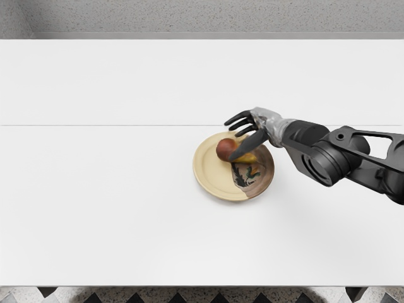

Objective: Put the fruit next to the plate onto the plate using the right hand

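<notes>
A cream and brown plate [211, 177] with a painted rooster lies near the middle of the white table. A red and yellow fruit [226, 149] rests on the plate's far part. My right hand [245, 134] comes in from the right and hovers over the plate's far right rim. Its fingers are spread; the thumb lies across the fruit's right side, while the other fingers point left above the rim. The hand is open and does not hold the fruit.
The white table [101, 189] stretches wide on all sides of the plate, with a seam line running across it just behind the plate. My right forearm [328, 154] crosses the table's right part.
</notes>
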`<act>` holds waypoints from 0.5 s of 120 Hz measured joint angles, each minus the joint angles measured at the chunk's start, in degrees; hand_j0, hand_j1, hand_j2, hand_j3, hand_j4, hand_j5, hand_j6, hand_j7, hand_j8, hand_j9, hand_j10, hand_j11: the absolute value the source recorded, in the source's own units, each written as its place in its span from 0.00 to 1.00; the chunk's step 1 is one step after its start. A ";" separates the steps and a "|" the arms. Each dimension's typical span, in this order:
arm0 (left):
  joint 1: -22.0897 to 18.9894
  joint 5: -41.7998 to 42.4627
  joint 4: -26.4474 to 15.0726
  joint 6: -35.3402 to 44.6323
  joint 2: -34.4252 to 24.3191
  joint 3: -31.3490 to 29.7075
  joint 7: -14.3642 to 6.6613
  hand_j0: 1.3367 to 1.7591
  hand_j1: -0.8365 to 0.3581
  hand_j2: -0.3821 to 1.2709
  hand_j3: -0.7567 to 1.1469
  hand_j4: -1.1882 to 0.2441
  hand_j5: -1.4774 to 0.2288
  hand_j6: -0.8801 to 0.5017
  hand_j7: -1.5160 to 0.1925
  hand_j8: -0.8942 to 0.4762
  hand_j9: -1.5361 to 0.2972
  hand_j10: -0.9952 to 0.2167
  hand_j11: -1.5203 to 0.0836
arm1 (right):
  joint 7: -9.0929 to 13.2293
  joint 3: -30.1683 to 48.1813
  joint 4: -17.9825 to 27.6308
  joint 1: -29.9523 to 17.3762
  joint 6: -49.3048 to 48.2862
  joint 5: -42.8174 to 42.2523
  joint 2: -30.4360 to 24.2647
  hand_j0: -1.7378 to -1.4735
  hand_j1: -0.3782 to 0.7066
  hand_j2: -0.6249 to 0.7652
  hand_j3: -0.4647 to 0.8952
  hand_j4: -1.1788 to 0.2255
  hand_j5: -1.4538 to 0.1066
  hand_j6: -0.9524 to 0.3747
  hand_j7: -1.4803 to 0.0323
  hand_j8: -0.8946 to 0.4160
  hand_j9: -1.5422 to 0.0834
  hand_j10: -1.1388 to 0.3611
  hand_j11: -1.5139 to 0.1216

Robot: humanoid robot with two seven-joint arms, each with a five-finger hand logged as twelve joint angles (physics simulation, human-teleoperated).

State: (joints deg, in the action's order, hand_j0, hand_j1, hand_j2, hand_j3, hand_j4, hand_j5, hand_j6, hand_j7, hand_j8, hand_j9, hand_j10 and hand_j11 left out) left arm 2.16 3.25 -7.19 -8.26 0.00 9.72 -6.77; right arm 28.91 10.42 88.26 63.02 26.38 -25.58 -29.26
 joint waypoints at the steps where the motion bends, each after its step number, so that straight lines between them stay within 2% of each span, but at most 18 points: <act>1: 0.02 0.00 0.00 0.00 0.00 0.00 0.00 0.76 0.99 0.23 0.40 0.83 0.87 0.64 0.89 0.65 0.84 0.82 0.95 | 0.00 0.00 0.00 0.00 0.00 0.08 0.00 0.30 0.43 0.55 0.34 0.52 0.52 0.47 0.58 0.46 0.56 0.53 0.53; 15: 0.04 0.00 -0.01 0.00 0.00 -0.02 0.00 0.76 0.99 0.23 0.40 0.83 0.87 0.64 0.89 0.65 0.84 0.82 0.95 | 0.01 0.92 -0.08 0.03 -0.61 0.74 -0.32 0.30 0.29 0.50 0.34 0.64 0.68 0.56 0.73 0.53 0.71 0.61 0.68; 25: 0.04 0.00 0.00 0.00 0.00 -0.02 0.00 0.76 0.99 0.23 0.40 0.83 0.87 0.64 0.89 0.65 0.84 0.82 0.95 | 0.01 2.87 -0.19 -0.14 -4.99 1.57 -2.35 0.30 0.20 0.49 0.34 0.70 0.76 0.61 0.81 0.58 0.79 0.66 0.76; 41: 0.04 0.00 0.00 0.00 0.00 -0.02 0.00 0.76 0.99 0.23 0.40 0.83 0.87 0.64 0.89 0.65 0.84 0.82 0.95 | 0.01 6.73 -0.34 -0.90 -17.37 5.89 -7.69 0.30 0.12 0.47 0.34 0.77 0.84 0.66 0.89 0.63 0.86 0.71 0.84; 60: 0.04 0.00 0.00 0.00 0.00 -0.01 0.00 0.76 0.99 0.23 0.40 0.83 0.87 0.64 0.89 0.65 0.84 0.82 0.95 | -0.44 8.98 -0.87 -1.44 -36.73 11.68 -15.53 0.30 0.07 0.46 0.34 0.81 0.89 0.69 0.94 0.66 0.91 0.73 0.89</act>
State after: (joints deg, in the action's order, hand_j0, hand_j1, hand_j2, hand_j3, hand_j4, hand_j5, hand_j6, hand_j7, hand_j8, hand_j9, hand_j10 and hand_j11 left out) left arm 2.19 3.25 -7.19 -8.26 0.00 9.72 -6.77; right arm 28.47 19.41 87.39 61.58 -10.36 -13.90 -44.79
